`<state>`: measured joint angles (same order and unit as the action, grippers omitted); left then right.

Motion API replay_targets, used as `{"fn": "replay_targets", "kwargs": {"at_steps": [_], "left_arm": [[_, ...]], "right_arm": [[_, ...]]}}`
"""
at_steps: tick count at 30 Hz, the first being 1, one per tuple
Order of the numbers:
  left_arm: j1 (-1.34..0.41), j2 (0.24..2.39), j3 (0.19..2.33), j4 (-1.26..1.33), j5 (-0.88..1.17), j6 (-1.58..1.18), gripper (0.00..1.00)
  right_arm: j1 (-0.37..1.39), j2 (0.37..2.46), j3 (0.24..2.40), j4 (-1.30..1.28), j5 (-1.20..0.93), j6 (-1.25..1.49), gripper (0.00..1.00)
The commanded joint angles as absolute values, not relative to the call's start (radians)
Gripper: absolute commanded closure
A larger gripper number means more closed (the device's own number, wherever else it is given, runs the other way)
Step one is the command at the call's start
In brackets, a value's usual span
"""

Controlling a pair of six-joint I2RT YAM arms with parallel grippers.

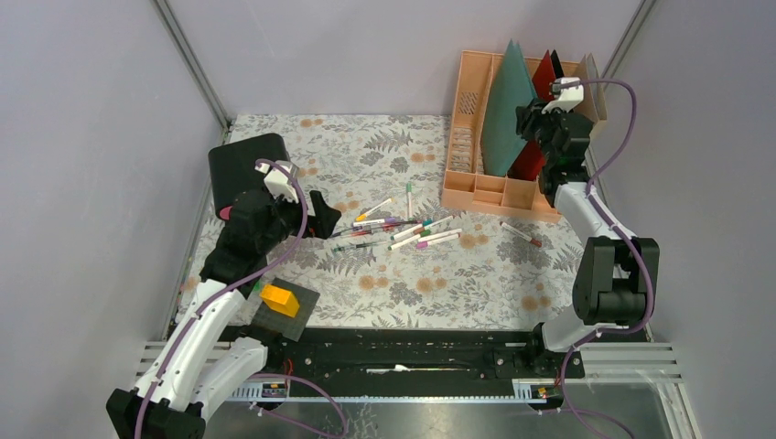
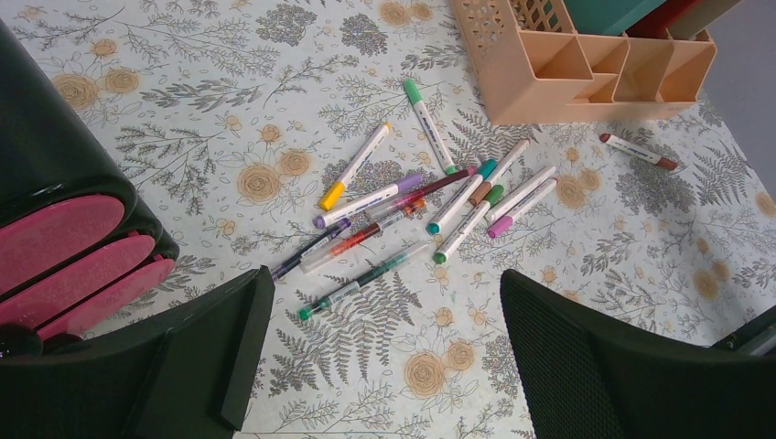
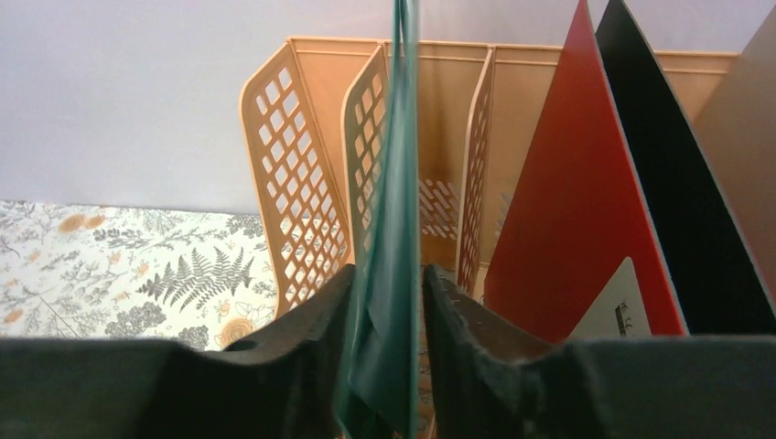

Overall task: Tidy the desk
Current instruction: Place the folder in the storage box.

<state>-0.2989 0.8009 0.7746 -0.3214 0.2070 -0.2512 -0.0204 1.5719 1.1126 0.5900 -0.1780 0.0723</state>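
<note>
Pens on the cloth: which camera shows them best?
Left wrist: the pens spread across mid-frame, each cap colour plain. The top view shows them as a small distant cluster; the right wrist view shows none.

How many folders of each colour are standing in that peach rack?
Green folder: 1
Red folder: 1
Black folder: 1
Brown folder: 1
Total: 4
</note>
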Motion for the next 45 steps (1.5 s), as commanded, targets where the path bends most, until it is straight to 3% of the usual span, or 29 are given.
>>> {"fn": "replay_targets", "kwargs": {"at_steps": [1, 8, 13, 23, 28, 39, 45], "left_arm": [[-0.29, 0.801, 0.775, -0.287, 0.227, -0.249, 0.01], [-0.288, 0.805, 0.775, -0.287, 0.23, -0.248, 0.01], [-0.287, 0.807, 0.775, -0.287, 0.232, -0.249, 0.01], [-0.283, 0.807, 0.775, -0.287, 0.224, -0.247, 0.01], [-0.279, 0.811, 0.775, -0.287, 0.222, -0.244, 0.01], [-0.273, 0.836, 0.775, -0.293, 0.164, -0.245, 0.01], [-0.272, 0.858, 0.783, -0.302, 0.076, -0.282, 0.01]], "right_arm": [[-0.011, 1.538, 1.099, 0.673, -0.23, 0.028, 0.52], [-0.012, 1.445, 1.097, 0.576, -0.239, -0.034, 0.2], [-0.011, 1.366, 1.167, 0.336, -0.242, -0.08, 0.01], [-0.012, 1.197, 1.211, -0.126, -0.561, -0.259, 0.0], [-0.013, 1.168, 1.232, -0.369, -0.84, -0.292, 0.0], [-0.012, 1.033, 0.973, -0.325, -1.166, -0.28, 0.0], [-0.013, 1.037, 0.939, -0.292, -1.168, -0.262, 0.0]]}}
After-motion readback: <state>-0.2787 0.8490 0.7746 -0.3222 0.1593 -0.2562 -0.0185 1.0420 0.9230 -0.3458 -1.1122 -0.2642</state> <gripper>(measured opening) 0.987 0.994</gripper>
